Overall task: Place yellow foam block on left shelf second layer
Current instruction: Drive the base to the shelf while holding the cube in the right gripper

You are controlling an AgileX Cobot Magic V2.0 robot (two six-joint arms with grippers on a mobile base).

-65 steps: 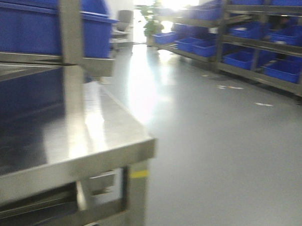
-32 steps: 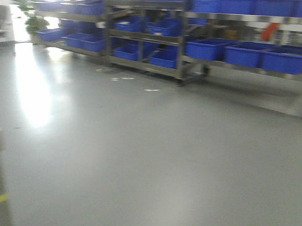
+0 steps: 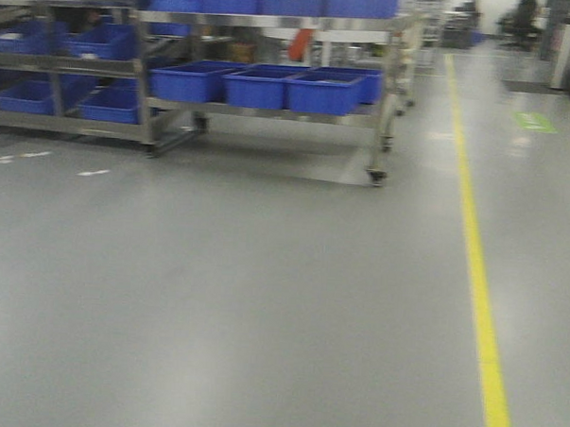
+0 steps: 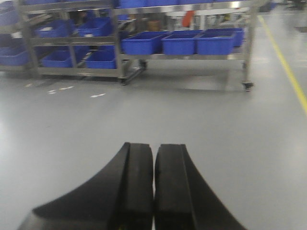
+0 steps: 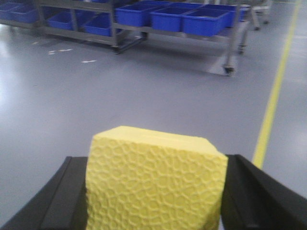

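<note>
In the right wrist view the right gripper (image 5: 153, 160) is clenched on the bright-yellow honeycomb-textured foam cube (image 5: 156, 191). Black fingers (image 5: 60, 196) press its left and right faces, above the grey floor (image 5: 144, 91). The left gripper (image 4: 153, 182) is clamped together, pads touching, nothing between. A wheeled steel rack (image 3: 227, 20) with blue plastic bins (image 3: 262, 87) stands ahead, well apart. A yellow floor line (image 3: 478, 269) runs at right.

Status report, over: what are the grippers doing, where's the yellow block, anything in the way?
Left gripper shut, empty. Right gripper shut on the yellow foam block. Floor open up to the bin racks; no obstacle seen.
</note>
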